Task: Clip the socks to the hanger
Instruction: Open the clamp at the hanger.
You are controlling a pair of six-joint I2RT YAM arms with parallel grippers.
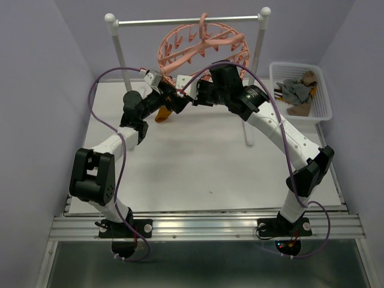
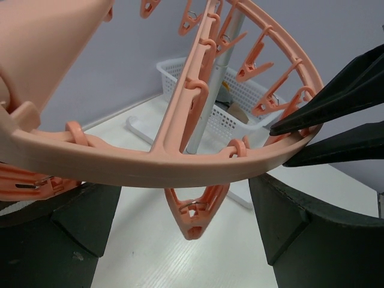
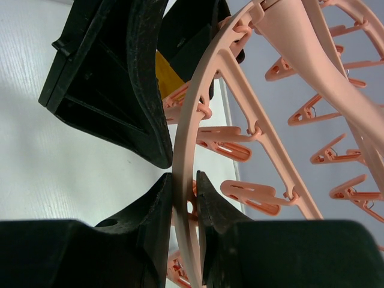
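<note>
Up at the back of the bench (image 1: 198, 168) the salmon-pink hanger (image 1: 203, 48) hangs by its hook from the metal rail (image 1: 189, 22) between two white posts, and both arms reach in under its near rim.

The right gripper (image 3: 183, 177) is clamped on the hanger. Its wrist view shows the two black fingers pinching the ring from either side, with the pink plastic running straight up between them. Clips fan out along the ring to the right of that grip.

The left gripper (image 2: 183, 189) is spread wide, gripping nothing. Its fingers stand well apart at the bottom corners of its own view, and the hanger's ring sweeps across above them. One clip (image 2: 195, 216) dangles from the ring right between the fingers, and it is bare. The right gripper's dark fingers poke in from the right edge, onto that same ring.

From above, an orange-mustard sock (image 1: 163, 114) shows just below the left gripper, hanging over the bench. What holds it up I cannot tell, as the arm covers its top. The right wrist view catches a sliver of the same yellow behind the left gripper.

The other socks (image 1: 294, 90), grey and brown, lie heaped in the white basket (image 1: 321, 111) at the bench's far right, well apart from the hanger.
</note>
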